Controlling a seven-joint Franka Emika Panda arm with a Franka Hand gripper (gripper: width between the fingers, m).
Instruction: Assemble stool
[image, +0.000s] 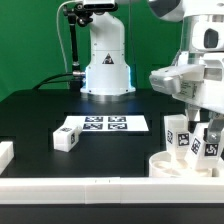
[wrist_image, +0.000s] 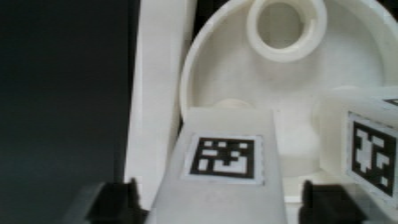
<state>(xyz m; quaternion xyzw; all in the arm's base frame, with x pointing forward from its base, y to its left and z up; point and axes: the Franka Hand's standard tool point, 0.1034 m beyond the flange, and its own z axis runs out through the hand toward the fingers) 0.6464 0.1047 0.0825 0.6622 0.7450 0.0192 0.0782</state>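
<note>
White plastic seat disc (image: 168, 166) sits on the black surface (image: 40, 112), exterior view's right, two legs (image: 177, 135) upright on it. Jaws straddle one leg (wrist_image: 224, 160); clamped or not, can't tell. Loose leg (image: 66, 139) beside marker board (image: 105, 125).

Seat disc (image: 168, 166): cut off at exterior view's right edge. Gripper (image: 197, 140): fingertips hidden among legs (image: 177, 135). Tagged leg (wrist_image: 370, 150): cropped, blurred, wrist view.

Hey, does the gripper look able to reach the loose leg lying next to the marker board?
Probably yes. The leg lies alone on bare table, nothing on top of it or crowding it. The gripper is over the seat at the exterior view's right, and an upright leg stands between.
</note>
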